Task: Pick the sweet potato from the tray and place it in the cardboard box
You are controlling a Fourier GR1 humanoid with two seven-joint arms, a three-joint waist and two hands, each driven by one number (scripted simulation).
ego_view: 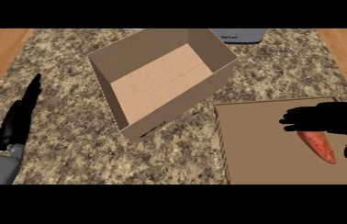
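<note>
An orange sweet potato point(320, 146) lies on the brown tray point(264, 145) at the lower right. My right hand point(318, 118) hovers over the potato's upper end, fingers stretched toward the left and partly covering it; no finger is seen curled round it. The open cardboard box point(159, 78) stands tilted on the counter to the upper left of the tray, with nothing visible inside. My left hand point(20, 115) rests at the left edge, fingers straight and pointing up.
The speckled granite counter point(68, 145) runs between the box and my left hand. A grey container point(238, 35) stands at the back, just behind the box. Wooden strips border the counter at both sides.
</note>
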